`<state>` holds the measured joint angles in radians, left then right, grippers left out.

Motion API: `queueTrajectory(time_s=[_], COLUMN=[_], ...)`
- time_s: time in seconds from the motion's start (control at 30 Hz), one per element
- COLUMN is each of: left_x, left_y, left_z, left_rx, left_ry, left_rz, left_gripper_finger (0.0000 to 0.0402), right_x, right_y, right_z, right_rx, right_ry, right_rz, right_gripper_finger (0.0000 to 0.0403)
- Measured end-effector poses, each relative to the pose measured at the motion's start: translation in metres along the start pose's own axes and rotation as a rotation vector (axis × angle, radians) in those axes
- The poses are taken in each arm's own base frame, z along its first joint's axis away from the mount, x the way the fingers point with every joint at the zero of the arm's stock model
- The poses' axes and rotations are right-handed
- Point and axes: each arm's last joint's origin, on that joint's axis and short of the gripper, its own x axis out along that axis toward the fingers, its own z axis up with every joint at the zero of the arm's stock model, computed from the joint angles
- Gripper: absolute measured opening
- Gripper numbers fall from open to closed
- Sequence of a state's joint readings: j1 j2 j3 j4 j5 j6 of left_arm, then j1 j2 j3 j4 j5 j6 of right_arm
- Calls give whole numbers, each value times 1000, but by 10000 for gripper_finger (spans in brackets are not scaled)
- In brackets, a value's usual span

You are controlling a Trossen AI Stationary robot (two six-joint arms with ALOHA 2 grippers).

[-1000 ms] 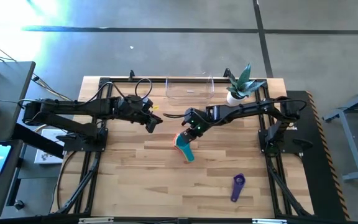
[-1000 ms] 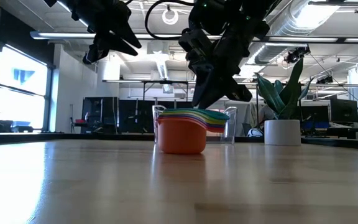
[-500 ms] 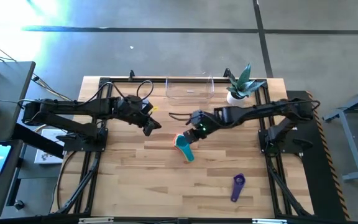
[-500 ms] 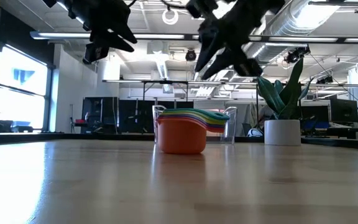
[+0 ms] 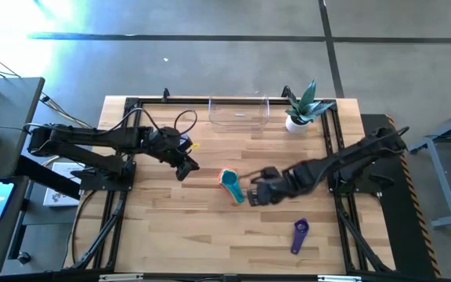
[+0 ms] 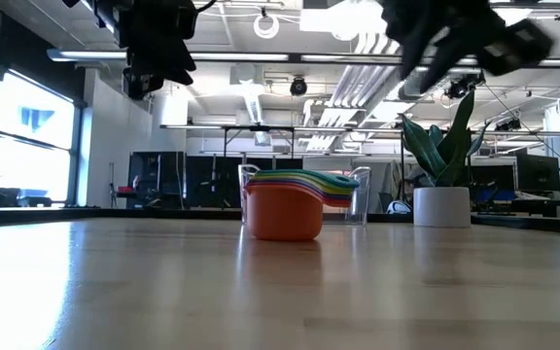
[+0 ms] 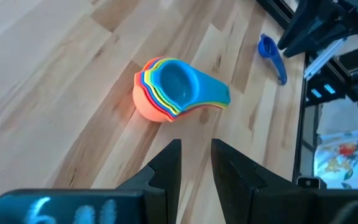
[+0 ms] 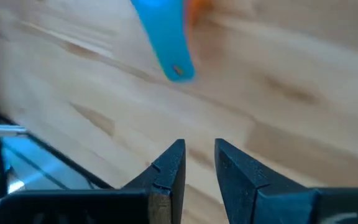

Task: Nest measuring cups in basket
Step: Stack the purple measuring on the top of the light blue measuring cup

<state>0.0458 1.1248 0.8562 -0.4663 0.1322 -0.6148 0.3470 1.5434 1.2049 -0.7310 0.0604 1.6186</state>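
A stack of nested measuring cups (image 5: 230, 183) stands on its orange bottom cup (image 6: 282, 216) at the table's middle, with a blue cup (image 7: 178, 82) on top and the handles fanned toward the near right. A purple cup (image 5: 300, 235) lies alone near the front right. The clear basket (image 5: 239, 112) stands at the far edge, with no cup in it. My left gripper (image 5: 183, 168) hovers left of the stack, its fingers (image 7: 166, 169) a narrow gap apart around nothing. My right gripper (image 5: 254, 193) hovers just right of the stack's handles (image 8: 166, 43), narrowly open, with nothing between its fingers.
A white pot with a green plant (image 5: 297, 116) stands at the far right, beside the basket. Dark arm mounts and cables run along the table's left and right sides. Bare wood lies between the stack and the near edge.
My right gripper has risen from the stack and swung toward the table's near right, rolling its wrist as it went. The stack has stayed where it was. My left gripper has turned a little in place.
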Motion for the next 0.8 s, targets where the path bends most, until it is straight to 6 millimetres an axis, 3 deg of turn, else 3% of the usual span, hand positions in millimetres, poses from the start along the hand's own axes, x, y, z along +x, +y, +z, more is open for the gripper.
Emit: queueTrajectory(time_s=[0.27,0.57,0.8], left_x=[0,0,0], left_y=[-2,-2,-2], left_z=[-2,-2,-2], left_rx=[39,59,59], left_ry=[11,9,5], left_rz=[-5,-2,-3], left_gripper_finger=[78,78,78], right_x=[-6,-13,6], right_y=[-20,-40,-47], right_z=[-49,-81,-98], right_rx=[217,317,289], right_ry=[22,13,20], right_rz=[-145,-272,-370], right_gripper_finger=[78,78,78])
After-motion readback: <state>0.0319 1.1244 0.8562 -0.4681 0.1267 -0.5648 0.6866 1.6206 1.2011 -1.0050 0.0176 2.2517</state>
